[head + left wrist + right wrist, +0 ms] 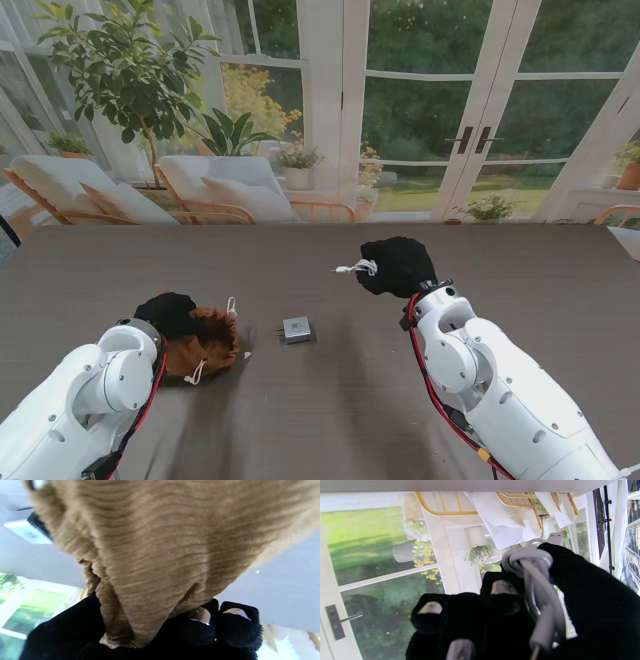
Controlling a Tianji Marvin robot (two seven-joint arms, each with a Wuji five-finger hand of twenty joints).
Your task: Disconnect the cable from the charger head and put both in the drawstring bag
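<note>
Left robot hand (168,313), black-gloved, is closed on the brown drawstring bag (208,342), near-left part of the table (330,410). Bag is bunched against the hand, white cord ends sticking out at its far side and near side. Left wrist view: ribbed tan fabric of the bag (160,545) fills most of the picture, gloved fingers (237,625) pinching it at the gathered end; cannot tell if the bag mouth is open.

Charger head (296,329), small grey block, sits flat on the table just right of the bag, apart from it, prongs side facing left. Nothing plugged into it. It shows in the left wrist view corner too (27,531).

Right robot hand (398,266) is raised over the table's middle-far area, right of the charger and well apart from it, fist closed on the coiled white cable (358,267); a loop and end poke out to the left of the fist. Right wrist view: cable (535,580) bundled in loops between gloved fingers (502,592) and thumb, a plug end hanging toward the camera.

Open table all around: wide bare stretch between the two hands, far edge clear of objects, right side bare past the right arm. Near centre of the table also bare between the two forearms.
</note>
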